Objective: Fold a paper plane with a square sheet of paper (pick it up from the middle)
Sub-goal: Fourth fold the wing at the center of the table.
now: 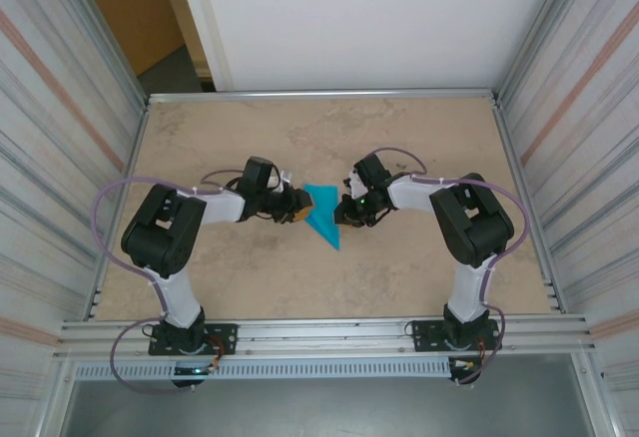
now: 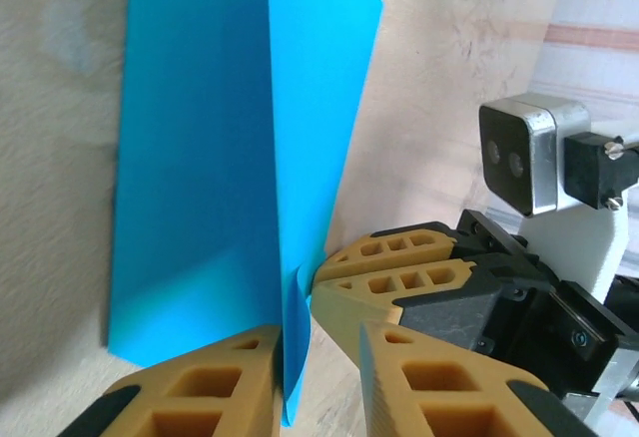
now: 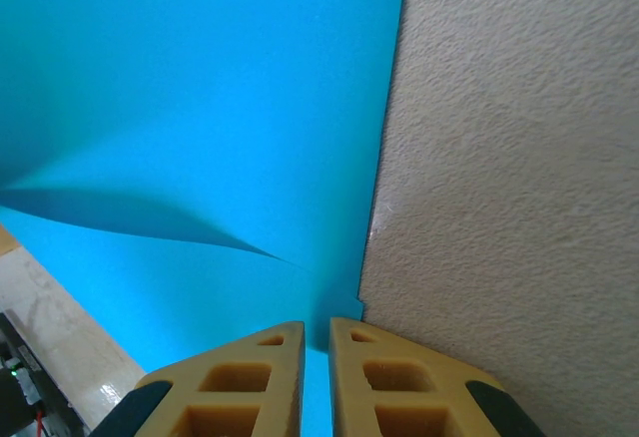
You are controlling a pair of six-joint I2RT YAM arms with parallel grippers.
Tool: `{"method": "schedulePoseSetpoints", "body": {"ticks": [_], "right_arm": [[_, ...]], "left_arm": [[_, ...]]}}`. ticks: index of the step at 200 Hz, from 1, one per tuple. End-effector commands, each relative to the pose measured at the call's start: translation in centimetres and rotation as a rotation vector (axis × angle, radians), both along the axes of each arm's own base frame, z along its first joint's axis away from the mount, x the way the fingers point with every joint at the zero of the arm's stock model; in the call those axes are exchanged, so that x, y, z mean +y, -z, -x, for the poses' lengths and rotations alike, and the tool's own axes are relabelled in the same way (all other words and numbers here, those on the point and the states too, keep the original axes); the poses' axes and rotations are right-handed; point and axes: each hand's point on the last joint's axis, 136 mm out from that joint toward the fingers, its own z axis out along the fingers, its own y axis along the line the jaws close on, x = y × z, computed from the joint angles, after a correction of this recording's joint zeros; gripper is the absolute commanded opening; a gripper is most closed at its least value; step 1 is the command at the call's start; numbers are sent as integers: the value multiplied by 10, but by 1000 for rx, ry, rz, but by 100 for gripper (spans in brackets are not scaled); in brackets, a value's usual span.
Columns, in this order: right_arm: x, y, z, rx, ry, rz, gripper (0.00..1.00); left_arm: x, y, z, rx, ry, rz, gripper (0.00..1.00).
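Observation:
The teal-blue sheet of paper [image 1: 321,213] lies mid-table, folded to a pointed wedge whose tip faces the near edge. My left gripper [image 1: 299,208] sits at its left side and my right gripper [image 1: 345,215] at its right side. In the left wrist view a raised flap of the paper [image 2: 200,158] stands between the open jaws of my left gripper [image 2: 321,342], resting against the left finger [image 2: 190,387]. The right gripper's fingertips are at the flap's edge there. In the right wrist view the right gripper [image 3: 317,325] is slightly open at the edge of the paper [image 3: 200,108].
The beige table [image 1: 429,277] is walled by corrugated panels on the left [image 1: 60,138] and right [image 1: 589,138], with a white board [image 1: 359,18] behind. An aluminium rail [image 1: 319,332] runs along the near edge by the arm bases.

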Motion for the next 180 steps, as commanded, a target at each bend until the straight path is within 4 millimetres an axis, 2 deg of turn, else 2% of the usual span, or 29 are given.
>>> {"method": "schedulePoseSetpoints", "body": {"ticks": [1, 50, 84, 102, 141, 162, 180], "right_arm": [[-7, 13, 3, 41, 15, 38, 14], [-7, 10, 2, 30, 13, 31, 16], [-5, 9, 2, 29, 8, 21, 17], [-5, 9, 2, 26, 8, 23, 17], [-5, 5, 0, 9, 6, 19, 19], [-8, -8, -6, -57, -2, 25, 27], [-12, -27, -15, -158, -8, 42, 35]], "left_arm": [[-5, -2, 5, -4, 92, 27, 26], [-7, 0, 8, 5, 153, 47, 26], [-7, 8, 12, 17, 186, 30, 25], [-6, 10, 12, 15, 194, 21, 23], [-4, 11, 9, 5, 182, -6, 11], [0, 10, 6, -4, 151, -30, 6], [2, 8, 1, -6, 106, -46, 3]]}}
